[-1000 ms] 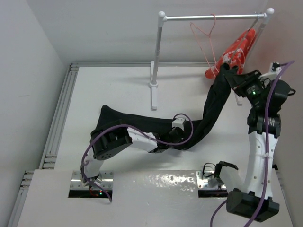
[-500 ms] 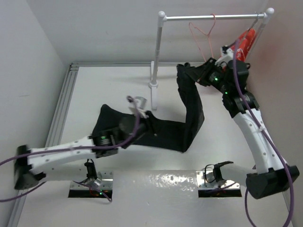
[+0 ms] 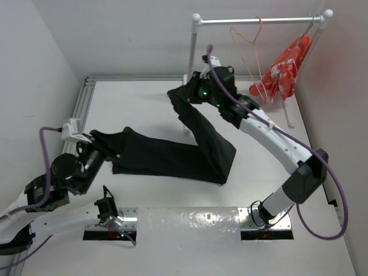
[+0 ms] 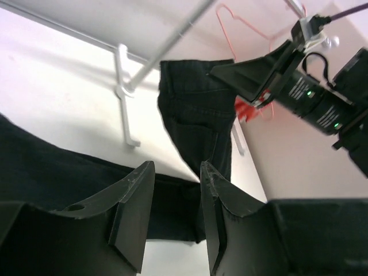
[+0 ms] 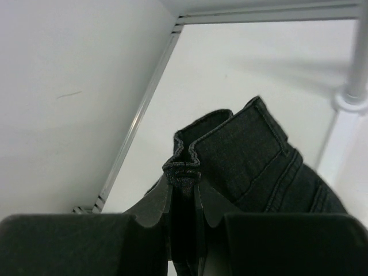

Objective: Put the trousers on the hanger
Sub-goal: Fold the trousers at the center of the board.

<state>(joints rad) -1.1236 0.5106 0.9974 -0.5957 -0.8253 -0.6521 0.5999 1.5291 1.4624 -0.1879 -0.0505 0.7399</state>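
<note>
I am holding my left arm raised high at the left side, my left gripper (image 4: pixel 177 172) gaping with nothing between its fingers. My right arm is stretching far forward and across, my right gripper (image 5: pixel 183 187) pinching a fold of the trousers (image 5: pixel 253 155).

Pretty clearly a robotics lab test cell, not anyone's home. There's a plain white worktop (image 3: pixel 144 109) boxed in by bare white walls (image 3: pixel 34 69), with an aluminium track (image 3: pixel 77 122) running down its left edge. A left arm (image 3: pixel 63 178) and a right arm (image 3: pixel 276 141) are bolted onto metal plates (image 3: pixel 112 221) at the near edge, purple cables (image 3: pixel 333 190) looping off them. The only homey bit is a small white garment rail (image 3: pixel 259 21) at the back.
</note>
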